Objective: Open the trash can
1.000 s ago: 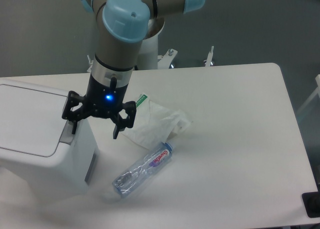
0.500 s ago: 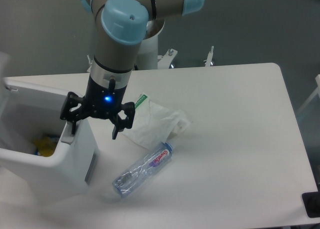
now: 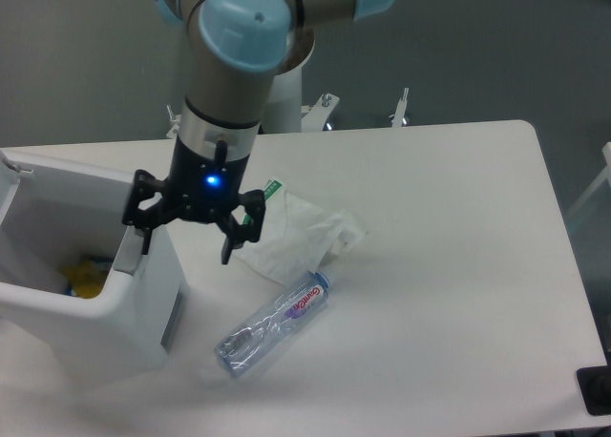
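Observation:
The large white trash can [image 3: 134,313] stands at the table's left edge with its top open; I see into it, and something yellow [image 3: 84,277] lies at the bottom. The lid itself is swung away at the far left, mostly out of view. My gripper [image 3: 186,241] hangs open over the can's right rim, one finger [image 3: 145,235] above the grey tab [image 3: 127,254], the other finger [image 3: 229,244] out over the table. It holds nothing.
A clear plastic bottle [image 3: 272,324] lies on its side just right of the can. A crumpled white plastic bag [image 3: 296,232] sits behind it. The table's right edge runs near x 600.
The flat lid that covered the can a second ago has swung up and away, leaving the inside exposed. My gripper has risen slightly and shifted a little right.

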